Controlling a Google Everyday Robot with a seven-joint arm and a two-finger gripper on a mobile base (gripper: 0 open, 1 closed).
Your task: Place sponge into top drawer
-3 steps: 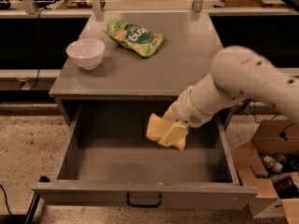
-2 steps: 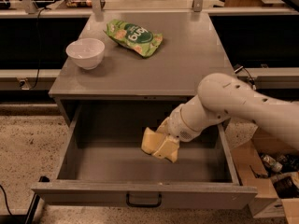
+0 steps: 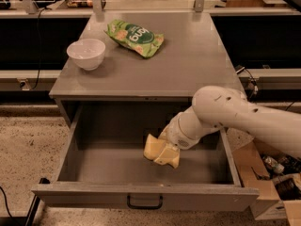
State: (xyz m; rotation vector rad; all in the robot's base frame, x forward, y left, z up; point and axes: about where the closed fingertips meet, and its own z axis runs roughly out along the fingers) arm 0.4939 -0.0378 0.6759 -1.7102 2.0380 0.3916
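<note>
Camera view: I see gripper (image 3: 166, 144) clamped on sponge (image 3: 158, 151), low inside the open drawer (image 3: 94, 193), right of centre; bowl (image 3: 86, 53) and bag (image 3: 135, 36) sit on the cabinet top (image 3: 193, 65).

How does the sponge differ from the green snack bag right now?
The sponge is pale yellow, the snack bag green. The sponge hangs tilted in the gripper inside the open top drawer; the snack bag lies flat on the cabinet top. Both look soft.

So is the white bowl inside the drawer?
No, the white bowl sits on the cabinet top, while the gripper holds the sponge down in the top drawer.
</note>
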